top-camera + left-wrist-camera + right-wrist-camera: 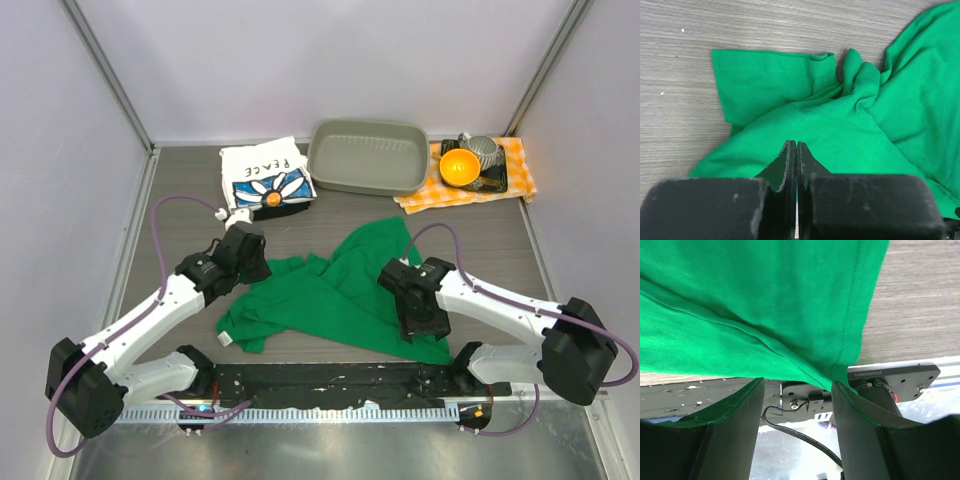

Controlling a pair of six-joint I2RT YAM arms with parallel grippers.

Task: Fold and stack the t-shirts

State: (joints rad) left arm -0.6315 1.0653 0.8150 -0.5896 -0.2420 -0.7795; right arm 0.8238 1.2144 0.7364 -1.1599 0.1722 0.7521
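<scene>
At the middle of the desk (500,240) the green t-shirt (340,295) lay crumpled, one sleeve spread flat toward the left. Far left, beside the grey tub (365,158), the white t-shirt (262,177) sat folded. The left jaws were clenched tip to tip well above the green cloth near that sleeve, with no fabric visibly pinched. The right jaws stood released, straddling the near hem. Flattening the green shirt looked to be the step in hand. Next, each side would likely need a firm pinch on an edge to draw it flat.
</scene>
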